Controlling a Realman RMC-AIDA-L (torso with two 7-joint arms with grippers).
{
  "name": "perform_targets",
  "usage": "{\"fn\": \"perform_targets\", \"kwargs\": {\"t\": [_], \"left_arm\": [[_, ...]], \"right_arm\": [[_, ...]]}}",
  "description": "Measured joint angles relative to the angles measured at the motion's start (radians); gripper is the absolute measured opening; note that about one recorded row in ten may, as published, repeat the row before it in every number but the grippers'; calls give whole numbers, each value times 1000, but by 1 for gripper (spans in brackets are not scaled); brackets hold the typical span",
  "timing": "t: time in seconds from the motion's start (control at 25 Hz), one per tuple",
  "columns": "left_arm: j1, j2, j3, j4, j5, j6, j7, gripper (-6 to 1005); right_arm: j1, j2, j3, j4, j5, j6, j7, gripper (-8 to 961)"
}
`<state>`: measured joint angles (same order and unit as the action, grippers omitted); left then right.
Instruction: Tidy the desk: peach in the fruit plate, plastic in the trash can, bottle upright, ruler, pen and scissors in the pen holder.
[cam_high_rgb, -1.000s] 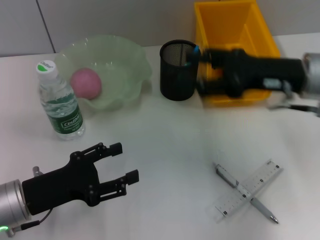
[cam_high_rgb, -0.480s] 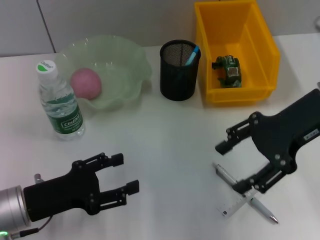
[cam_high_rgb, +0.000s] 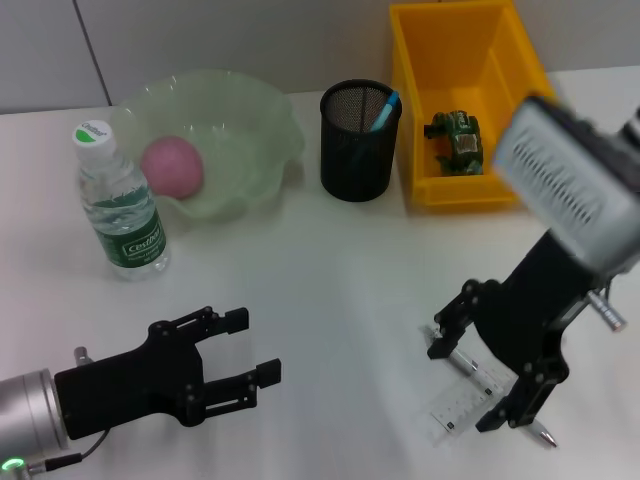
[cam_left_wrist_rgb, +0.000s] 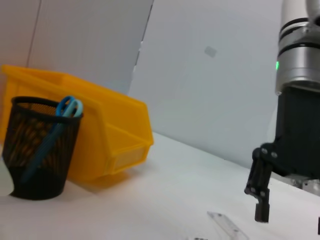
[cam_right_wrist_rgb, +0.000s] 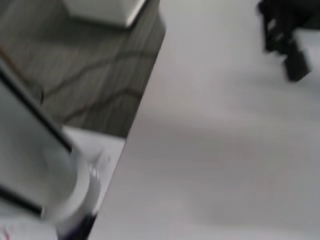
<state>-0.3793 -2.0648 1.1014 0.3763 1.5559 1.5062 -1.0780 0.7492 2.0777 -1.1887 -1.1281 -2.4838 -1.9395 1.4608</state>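
Right tool (cam_high_rgb: 470, 385), fingers spread apart, pointing down over the crossed ruler (cam_high_rgb: 462, 406) and pen (cam_high_rgb: 452, 355) on the white bench (cam_high_rgb: 340, 270). One finger (cam_high_rgb: 447, 332) stands beside the upper end of the pen; the other finger (cam_high_rgb: 510, 408) stands at the far side of the ruler, near the pen's tip. The fingers do not touch the bench. The ruler and pen lie flat, overlapping, between the two fingers. In the left wrist view the same tool's finger (cam_left_wrist_rgb: 260, 186) hangs well above the bench, to the right of the clear ruler (cam_left_wrist_rgb: 227, 226).

Left tool (cam_high_rgb: 235, 355), fingers apart and holding nothing, sits low at the near left of the bench, well apart from every object.

Beyond the right tool, at the back of the bench: a black mesh pen holder (cam_high_rgb: 357, 145) with the blue-handled scissors (cam_high_rgb: 385, 108) standing inside it, handles up. Just beside the holder stands the yellow bin (cam_high_rgb: 425, 130) serving as trash can, with green crumpled plastic (cam_high_rgb: 455, 140) lying inside. In the left wrist view the holder (cam_left_wrist_rgb: 37, 155) and bin (cam_left_wrist_rgb: 115, 135) stand side by side, scissor handles (cam_left_wrist_rgb: 69, 106) above the rim.

At the back left: the pale green fruit plate (cam_high_rgb: 250, 130) with the pink peach (cam_high_rgb: 172, 167) resting in it. The water bottle (cam_high_rgb: 120, 205) stands upright just in front of the plate, cap on.
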Motion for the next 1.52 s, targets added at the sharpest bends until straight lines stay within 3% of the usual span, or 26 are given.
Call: {"fn": "perform_targets", "kwargs": {"t": [0.32, 0.72, 1.52], "left_arm": [[6, 0, -6, 0, -2, -19, -10, 810], [8, 2, -9, -3, -8, -24, -13, 811], [22, 2, -9, 0, -8, -18, -14, 811]], "right_arm": [[1, 7, -194, -11, -41, 78, -2, 767], [-3, 11, -343, -12, -50, 149, -6, 752], [-24, 15, -447, 0, -25, 243, 2, 721]]}}
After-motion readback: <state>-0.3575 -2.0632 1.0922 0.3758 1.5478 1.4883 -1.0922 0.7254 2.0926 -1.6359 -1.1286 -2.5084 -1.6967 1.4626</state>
